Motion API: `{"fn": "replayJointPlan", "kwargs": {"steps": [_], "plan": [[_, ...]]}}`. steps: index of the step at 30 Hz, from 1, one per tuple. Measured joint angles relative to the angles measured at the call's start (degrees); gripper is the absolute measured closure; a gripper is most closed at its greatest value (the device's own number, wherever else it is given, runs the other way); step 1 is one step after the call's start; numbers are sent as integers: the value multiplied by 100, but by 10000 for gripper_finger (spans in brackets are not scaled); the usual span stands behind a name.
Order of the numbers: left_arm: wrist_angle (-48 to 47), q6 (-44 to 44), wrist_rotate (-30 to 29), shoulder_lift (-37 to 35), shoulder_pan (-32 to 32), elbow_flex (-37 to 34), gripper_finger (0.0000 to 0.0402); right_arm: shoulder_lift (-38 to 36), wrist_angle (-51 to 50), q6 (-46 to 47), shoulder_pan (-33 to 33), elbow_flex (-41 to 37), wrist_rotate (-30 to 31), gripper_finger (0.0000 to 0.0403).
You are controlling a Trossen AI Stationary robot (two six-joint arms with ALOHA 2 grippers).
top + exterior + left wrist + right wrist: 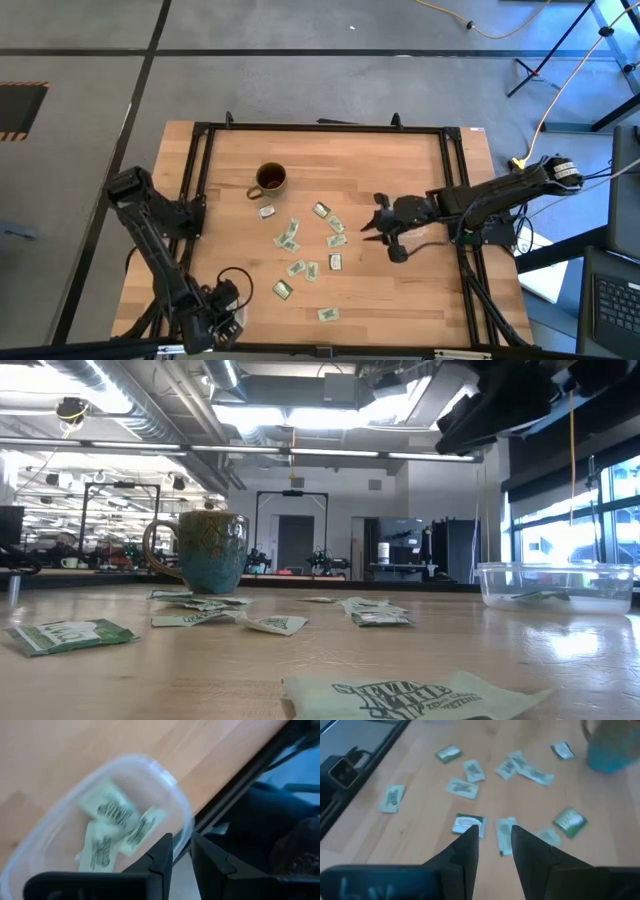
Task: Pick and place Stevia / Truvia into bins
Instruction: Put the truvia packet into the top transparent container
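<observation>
Several green-and-white Stevia sachets [288, 238] lie flat and scattered on the wooden table's middle, also seen in the right wrist view [465, 787] and the low view [200, 605]. My right gripper [368, 226] [495, 832] hovers over their right side, open by a narrow gap and empty, with one sachet [506, 836] on the table just beyond its fingertips. My left gripper [228, 300] [182, 851] is at the table's near left corner, above the edge of a clear bin [150, 765] holding a few sachets [112, 827]; it is narrowly open and empty. A second clear bin [555, 585] stands on the table's right side.
A brown mug [270, 180] [205, 550] stands upright behind the sachets, toward the far left of the table. A black metal frame [320, 127] runs around the tabletop. Bare wood lies between the sachets and the near edge.
</observation>
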Motion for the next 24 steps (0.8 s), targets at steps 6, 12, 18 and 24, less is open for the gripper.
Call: {"fn": "replayJointPlan", "kwargs": {"steps": [6,12,18,24], "plan": [[-286,687,-1182,-302,51,1,340,467,643,-304,279,0,-1,284],[-1560,759,-1287,-332,538,1,341,1082,626,-151,328,286,-9,284],[-2457,1297,-1215,-332,1167,1,341,1851,-33,-450,335,1041,3,284],[-2544,1981,-1219,-334,1649,1,341,2777,-582,-700,371,1712,3,284]]}}
